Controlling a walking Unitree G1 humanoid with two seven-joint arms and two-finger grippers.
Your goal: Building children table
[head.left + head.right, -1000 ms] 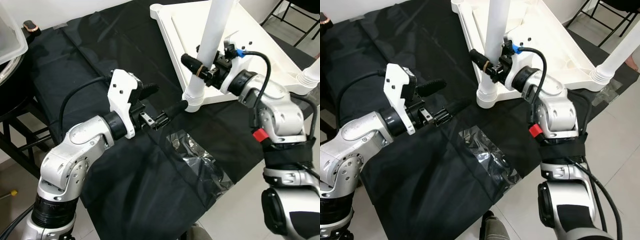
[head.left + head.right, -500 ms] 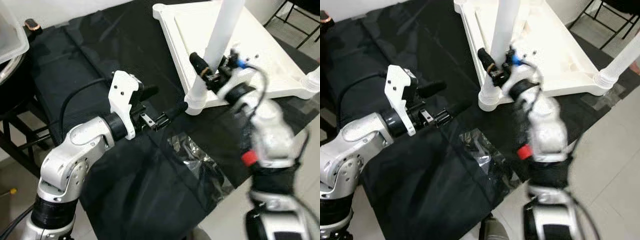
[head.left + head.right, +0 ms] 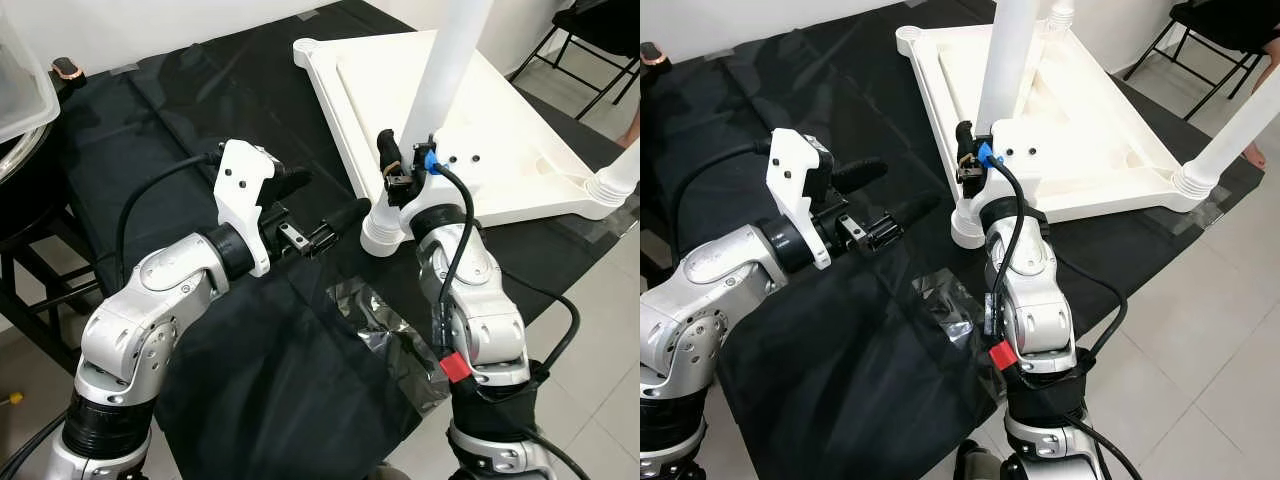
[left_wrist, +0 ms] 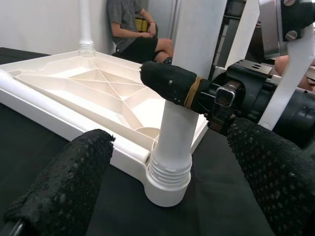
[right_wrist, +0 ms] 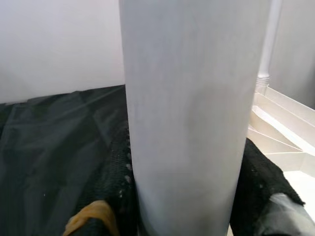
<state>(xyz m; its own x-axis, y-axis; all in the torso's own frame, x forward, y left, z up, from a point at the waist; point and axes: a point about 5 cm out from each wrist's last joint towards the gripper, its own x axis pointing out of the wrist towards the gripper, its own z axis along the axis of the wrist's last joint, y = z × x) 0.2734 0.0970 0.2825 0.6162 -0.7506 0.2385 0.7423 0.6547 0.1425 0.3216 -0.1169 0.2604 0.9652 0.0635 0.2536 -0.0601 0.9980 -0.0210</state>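
Currently, a white children's table top (image 3: 480,130) is laid upside down on a black cloth (image 3: 200,130) that covers a table, toward the cloth's far right corner. A white table leg (image 3: 440,90) is stood upright in the socket at the top's near left corner, and further legs are seen at its near right corner (image 3: 1230,130) and far corner (image 4: 85,24). The right end effector (image 3: 400,175) is closed around the lower part of the near left leg, one black finger on each side of the tube, as is shown in the right wrist view. The left end effector (image 3: 325,205) is held just left of that leg's threaded base, above the cloth, with its two fingers (image 4: 64,187) spread apart and nothing between them. A crumpled clear plastic wrapper (image 3: 385,325) is laid on the cloth near its front edge. A seated person (image 4: 133,34) is seen in the background of the left wrist view.
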